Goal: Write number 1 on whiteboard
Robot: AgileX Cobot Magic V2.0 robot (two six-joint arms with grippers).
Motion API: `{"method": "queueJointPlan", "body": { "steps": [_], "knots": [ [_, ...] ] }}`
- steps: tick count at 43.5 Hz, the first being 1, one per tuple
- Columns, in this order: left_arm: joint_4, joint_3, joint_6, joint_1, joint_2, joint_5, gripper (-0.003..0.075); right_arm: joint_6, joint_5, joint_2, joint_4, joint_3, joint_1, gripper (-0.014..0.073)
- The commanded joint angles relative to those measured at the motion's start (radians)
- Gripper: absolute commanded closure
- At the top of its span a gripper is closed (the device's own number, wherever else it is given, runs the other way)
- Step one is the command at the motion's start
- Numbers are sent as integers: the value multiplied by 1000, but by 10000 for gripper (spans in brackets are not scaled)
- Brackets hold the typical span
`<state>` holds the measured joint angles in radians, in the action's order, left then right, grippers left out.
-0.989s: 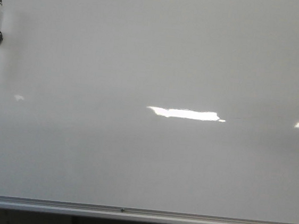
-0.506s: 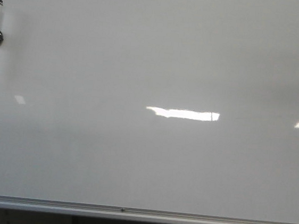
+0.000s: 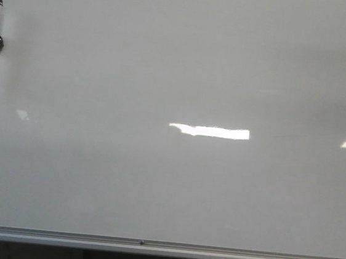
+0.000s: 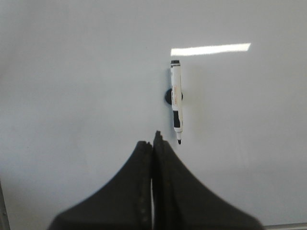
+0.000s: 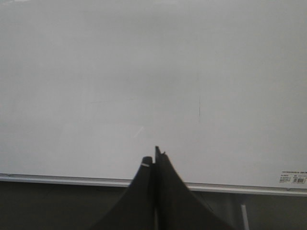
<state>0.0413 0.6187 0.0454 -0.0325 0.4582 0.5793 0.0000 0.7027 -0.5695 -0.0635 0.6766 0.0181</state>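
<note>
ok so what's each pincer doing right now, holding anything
Left pincer: closed, holding nothing; the marker sits clipped on the whiteboard beyond it.
Right pincer: closed, holding nothing.

left gripper (image 4: pixel 152 143): matte black fingers (image 4: pixel 168 187), broad at the base, curving to narrow tips, faint row of small dimples along the inner edge. right gripper (image 5: pixel 154 160): same black tapered shape, small pale mark (image 5: pixel 145 165) near one tip.
</note>
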Motion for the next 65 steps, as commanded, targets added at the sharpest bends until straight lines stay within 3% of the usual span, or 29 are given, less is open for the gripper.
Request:
{"method": "queueJointPlan", "body": {
  "steps": [1, 13, 17, 23, 25, 28, 45, 55, 65],
  "knots": [
    [-7, 27, -6, -5, 31, -64, 741, -10, -73, -31, -5, 33, 2, 663],
    [-7, 27, -6, -5, 70, -60, 727, -10, -61, -70, -5, 31, 2, 630],
    [-7, 27, -6, -5, 80, -60, 619, -13, -62, -76, -5, 31, 2, 489],
    [-7, 27, -6, -5, 84, -60, 346, -17, -63, -80, -5, 31, 2, 167],
    [-7, 27, -6, -5, 84, -60, 267, -17, -62, -80, -5, 31, 2, 97],
    [-7, 27, -6, -5, 91, -60, 213, -17, -62, -80, -5, 31, 2, 42],
    [7, 92, -6, -118, 280, -52, 205, -17, -62, -80, -5, 31, 2, 55],
    [12, 155, -6, -115, 464, -56, 205, -17, -62, -80, -5, 31, 2, 55],
    [13, 218, -102, -115, 642, -123, 205, -17, -61, -80, -5, 31, 2, 55]
  ]
}}
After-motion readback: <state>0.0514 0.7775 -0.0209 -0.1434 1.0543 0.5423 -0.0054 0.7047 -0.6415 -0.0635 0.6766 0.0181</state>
